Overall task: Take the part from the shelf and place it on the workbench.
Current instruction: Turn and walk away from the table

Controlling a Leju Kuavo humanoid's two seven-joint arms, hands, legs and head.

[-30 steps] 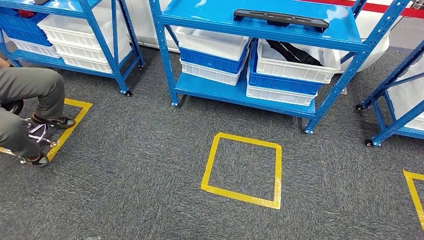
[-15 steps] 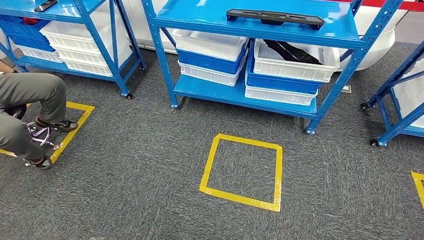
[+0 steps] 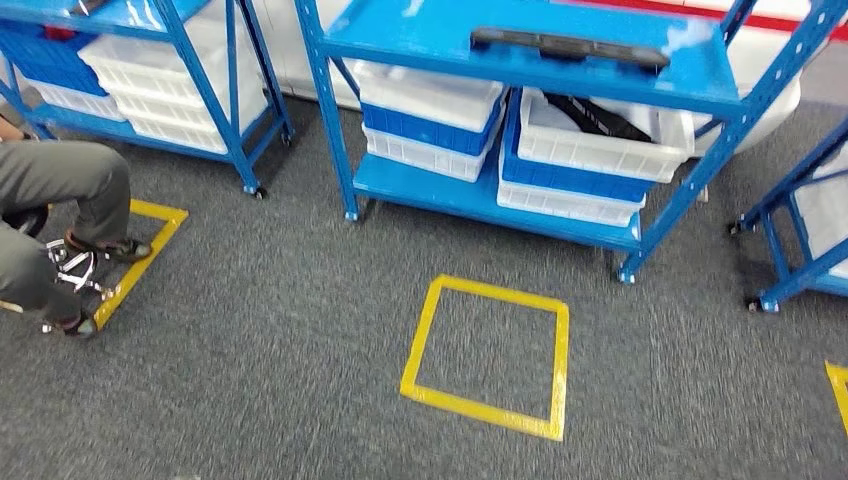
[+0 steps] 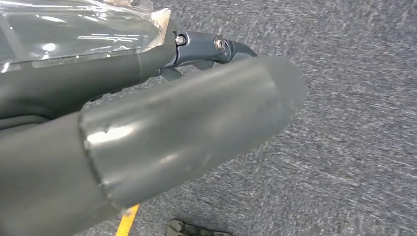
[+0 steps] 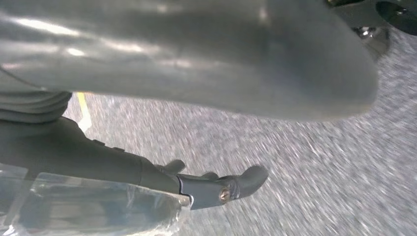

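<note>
- Mostly my hands are hard to read: my left hand point(image 4: 167, 132) shows as a thick grey thumb with a darker finger behind it, over grey carpet point(image 4: 354, 147), and nothing lies between them that I can see; whether it is released or clenched I cannot tell.
- My right hand point(image 5: 196, 73) is blurred over the same carpet, one dark finger sticking out past the thumb; its state I cannot tell either.
- The part point(image 3: 568, 44), long, flat and black, lies on the top board of the middle shelf point(image 3: 420, 40), near its front edge; motion blur softens its outline.
- On the lower board, white and blue bins point(image 3: 430, 115) sit stacked; the right-hand white bin point(image 3: 600, 140) holds something dark, half hidden under the top board.
- A person's grey trouser legs point(image 3: 55, 200) are cut off at the left edge, beside yellow tape.
- A yellow tape square point(image 3: 487, 355) marks the floor before the shelf.
</note>
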